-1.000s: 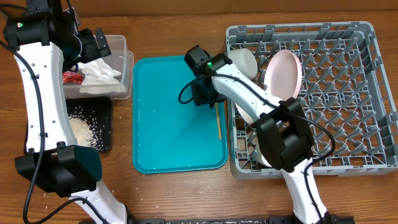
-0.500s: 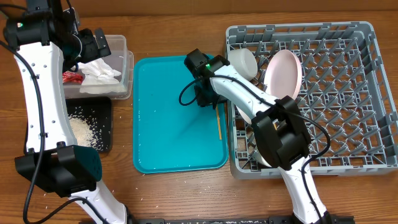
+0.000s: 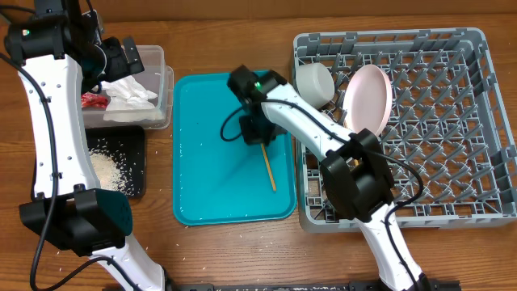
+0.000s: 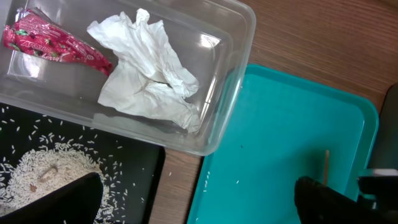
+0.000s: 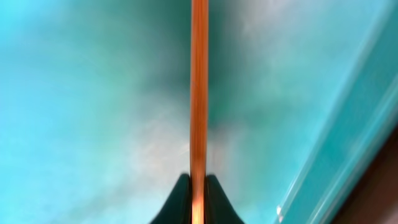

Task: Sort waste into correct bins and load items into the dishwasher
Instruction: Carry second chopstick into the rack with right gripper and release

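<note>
Dish rack [image 3: 436,162], the largest thing on the worktop [image 3: 242,259], holds a pale pink plate [image 3: 367,97] standing on edge and a white cup [image 3: 313,79] beside it, near the left wall; much of the lattice is bare. Just beside it, the teal tray [image 3: 210,162] carries one wooden chopstick [image 5: 199,93]. The right end effector [image 5: 198,200] is clamped on one end of it, so the step in hand looks like loading that chopstick. The next move calls for a lift clear of the tray rim and rack wall, then a spot where the thin stick cannot slip through the lattice.

The clear tub [image 4: 239,74] holds the red wrapper [image 4: 53,45] and white napkin [image 4: 146,74]. The left end effector [image 4: 196,186] hovers by it, fingers apart and empty. The black tray [image 4: 140,186] holds a heap of rice [image 4: 37,171].
</note>
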